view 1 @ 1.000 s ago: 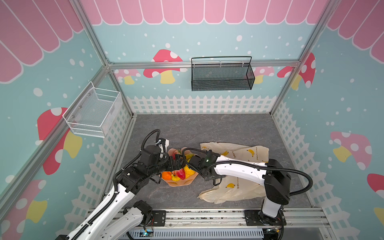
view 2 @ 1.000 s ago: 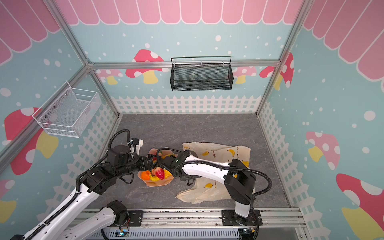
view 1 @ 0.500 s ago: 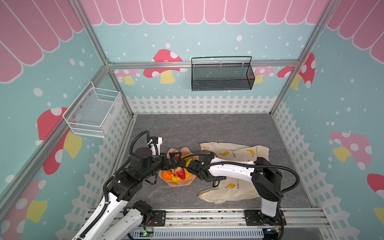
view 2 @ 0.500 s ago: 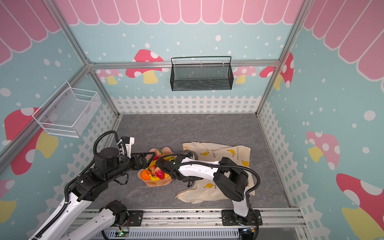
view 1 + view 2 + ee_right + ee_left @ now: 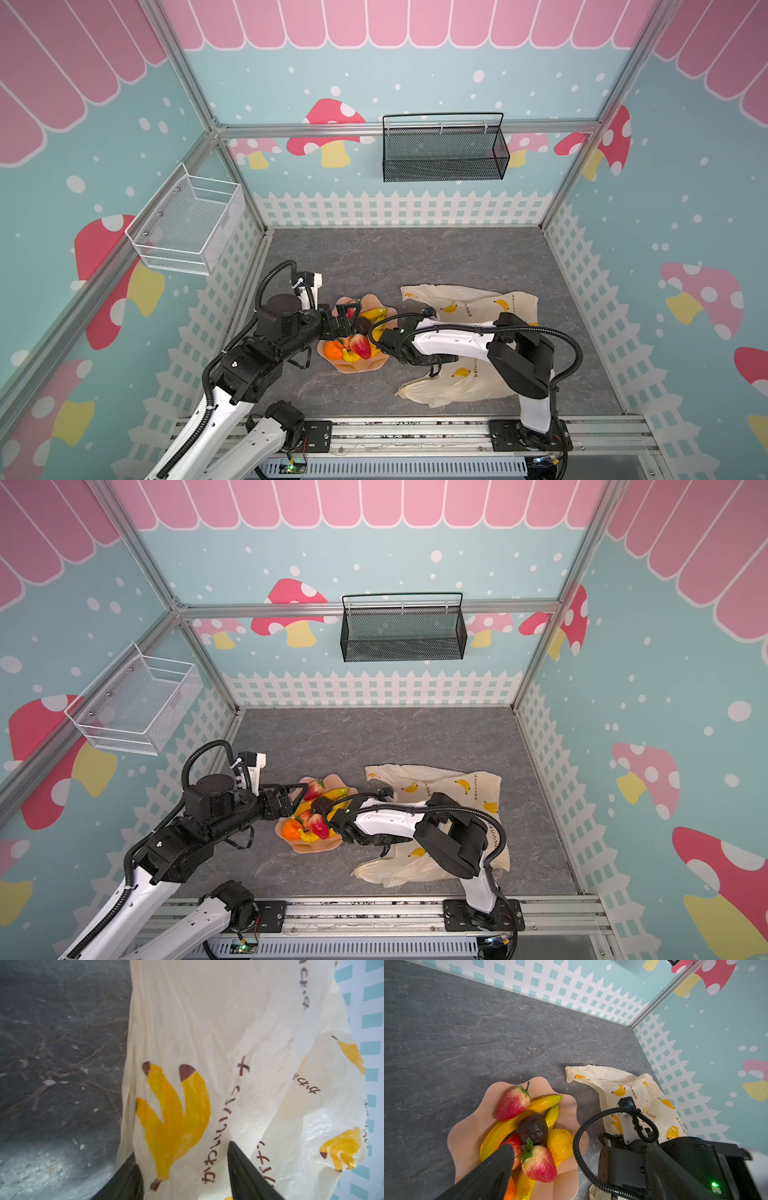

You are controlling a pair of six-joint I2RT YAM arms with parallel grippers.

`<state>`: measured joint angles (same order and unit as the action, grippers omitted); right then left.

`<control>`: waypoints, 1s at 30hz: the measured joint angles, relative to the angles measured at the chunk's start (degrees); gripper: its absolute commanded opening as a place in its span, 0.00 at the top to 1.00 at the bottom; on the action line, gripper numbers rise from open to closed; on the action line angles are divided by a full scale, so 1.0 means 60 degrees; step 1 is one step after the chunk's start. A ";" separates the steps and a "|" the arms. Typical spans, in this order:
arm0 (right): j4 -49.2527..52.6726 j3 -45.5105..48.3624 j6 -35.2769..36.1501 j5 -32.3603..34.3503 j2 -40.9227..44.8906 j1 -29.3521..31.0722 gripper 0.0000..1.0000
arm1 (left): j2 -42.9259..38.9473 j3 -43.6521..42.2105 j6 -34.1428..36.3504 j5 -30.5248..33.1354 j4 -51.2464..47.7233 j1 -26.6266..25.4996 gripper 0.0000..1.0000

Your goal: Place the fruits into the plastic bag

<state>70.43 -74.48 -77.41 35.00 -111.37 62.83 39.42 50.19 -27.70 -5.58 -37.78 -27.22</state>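
Found the fruits [image 5: 316,812] heaped on the plate [image 5: 467,1140], none inside the plastic bag [image 5: 612,1082] lying flat just beside it. Counted three strawberries [image 5: 512,1103], one half hidden; two bananas [image 5: 544,1103], perhaps a third; one orange [image 5: 332,350]; one pear-like fruit [image 5: 560,1144]; one dark fruit [image 5: 532,1129]; one bag. Judged the fruits light, firm, apt to roll: best pinched across the middle. Judged the bag thin and slippery: best taken near its mouth. Saw the left gripper [image 5: 349,319] spread wide over the plate, the right gripper [image 5: 180,1149] parted astride bag film.

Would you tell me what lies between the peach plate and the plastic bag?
Bare tabletop separates plate and bag in the left wrist view; the right arm's cable overhangs part.
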 measured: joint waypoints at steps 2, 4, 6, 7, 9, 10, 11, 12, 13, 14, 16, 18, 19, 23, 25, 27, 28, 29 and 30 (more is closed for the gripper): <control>0.0175 0.0000 -0.0168 0.0171 0.0000 -0.0040 0.52 | 0.0004 0.0000 0.0025 0.0022 -0.0007 0.0025 0.00; 0.0288 0.0000 -0.0306 0.0291 0.0000 -0.0055 0.66 | 0.0004 0.0000 0.0047 0.0062 -0.0007 0.0029 0.00; 0.0393 -0.0007 -0.0350 0.0426 0.0000 -0.0055 0.79 | 0.0007 0.0000 0.0055 0.0091 -0.0007 0.0029 0.00; 0.0415 -0.0026 -0.0415 0.0481 0.0004 -0.0055 0.85 | 0.0011 0.0000 0.0055 0.0113 -0.0007 0.0033 0.00; 0.0455 -0.0069 -0.0412 0.0597 0.0062 -0.0055 0.93 | 0.0011 0.0000 0.0055 0.0157 -0.0004 0.0036 0.00; 0.0481 -0.0102 -0.0386 0.0652 0.0142 -0.0055 0.98 | 0.0011 0.0000 0.0051 0.0186 -0.0004 0.0036 0.00; 0.0503 -0.0153 -0.0350 0.0714 0.0259 -0.0055 1.00 | 0.0011 0.0000 0.0051 0.0222 -0.0004 0.0036 0.00; 0.0517 -0.0219 -0.0291 0.0772 0.0408 -0.0051 1.00 | 0.0011 -0.0004 0.0047 0.0259 0.0000 0.0036 0.00; 0.0521 -0.0306 -0.0244 0.0816 0.0597 -0.0051 1.00 | 0.0007 -0.0007 0.0033 0.0295 0.0000 0.0040 0.00; 0.0525 -0.0404 -0.0211 0.0863 0.0812 -0.0051 1.00 | 0.0007 -0.0015 0.0011 0.0331 0.0015 0.0044 0.00; 0.0532 -0.0623 -0.0142 0.0973 0.1260 -0.0055 1.00 | 0.0000 -0.0073 -0.0080 0.0415 0.0066 0.0044 0.00; 0.0550 -0.0874 -0.0066 0.1104 0.1650 -0.0055 1.00 | 0.0000 -0.0208 -0.0193 0.0517 0.0084 0.0047 0.00; 0.0550 -0.1020 -0.0018 0.1188 0.1836 -0.0055 1.00 | 0.0000 -0.0299 -0.0280 0.0557 0.0091 0.0055 0.00; 0.0546 -0.1639 0.0364 0.1577 0.2466 -0.0055 1.00 | 0.0007 -0.0612 -0.0492 0.0652 0.0153 0.0080 0.00; 0.0466 -0.1865 0.0801 0.1810 0.2754 -0.0051 1.00 | 0.0025 -0.0747 -0.0568 0.0645 0.0266 0.0084 0.00; 0.0273 -0.1934 0.1344 0.2000 0.3107 -0.0051 1.00 | 0.0109 -0.0856 -0.0627 0.0597 0.0404 0.0087 0.01; 0.0171 -0.1923 0.1647 0.2069 0.3315 -0.0044 1.00 | 0.0182 -0.0903 -0.0645 0.0535 0.0492 0.0087 0.01; 0.0015 -0.1872 0.1974 0.2131 0.3585 -0.0040 1.00 | 0.0262 -0.0933 -0.0663 0.0495 0.0583 0.0087 0.01; -0.0229 -0.1734 0.2284 0.2160 0.3858 -0.0036 1.00 | 0.0368 -0.0951 -0.0674 0.0430 0.0681 0.0087 0.01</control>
<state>69.06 -84.88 -63.70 47.97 -88.23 62.61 41.63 44.49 -31.75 -3.01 -33.69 -26.70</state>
